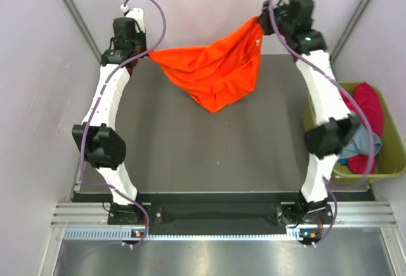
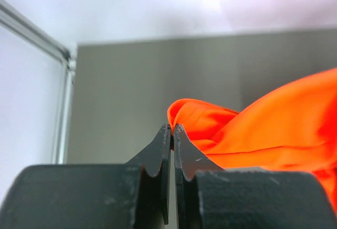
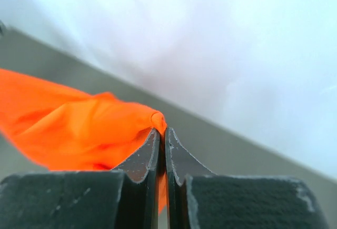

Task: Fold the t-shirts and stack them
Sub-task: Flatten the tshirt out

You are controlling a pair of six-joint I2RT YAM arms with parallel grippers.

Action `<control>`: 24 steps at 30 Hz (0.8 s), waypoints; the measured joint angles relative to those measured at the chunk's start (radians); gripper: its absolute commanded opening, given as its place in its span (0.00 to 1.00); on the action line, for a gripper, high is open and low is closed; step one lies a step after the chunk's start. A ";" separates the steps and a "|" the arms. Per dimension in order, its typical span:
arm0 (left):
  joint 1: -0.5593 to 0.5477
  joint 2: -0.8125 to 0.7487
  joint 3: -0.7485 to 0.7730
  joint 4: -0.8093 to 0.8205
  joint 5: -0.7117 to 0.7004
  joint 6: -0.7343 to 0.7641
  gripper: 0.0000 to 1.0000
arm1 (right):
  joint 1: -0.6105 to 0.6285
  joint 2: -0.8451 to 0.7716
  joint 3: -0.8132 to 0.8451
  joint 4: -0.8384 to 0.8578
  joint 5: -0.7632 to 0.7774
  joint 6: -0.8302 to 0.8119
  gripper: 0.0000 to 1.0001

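A bright orange t-shirt (image 1: 216,66) hangs stretched between both arms above the far part of the dark table (image 1: 209,155). Its lowest fold droops to a point near the table's middle back. My left gripper (image 1: 147,54) is shut on the shirt's left corner; in the left wrist view that gripper (image 2: 172,129) pinches orange cloth (image 2: 274,129) at its tips. My right gripper (image 1: 261,21) is shut on the shirt's right corner, held higher; in the right wrist view it (image 3: 162,131) clamps the orange cloth (image 3: 73,129). More t-shirts, magenta-red (image 1: 371,108) and grey-blue (image 1: 365,143), lie in the bin.
An olive-green bin (image 1: 387,171) stands on the table at its right edge, beside the right arm's elbow. Pale walls close in on the left, back and right. A metal rail runs along the near edge by the arm bases.
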 measured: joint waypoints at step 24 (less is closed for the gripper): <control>-0.014 -0.642 -0.221 0.043 0.216 -0.017 0.03 | -0.048 -0.983 -0.689 -0.117 -0.118 -0.011 0.00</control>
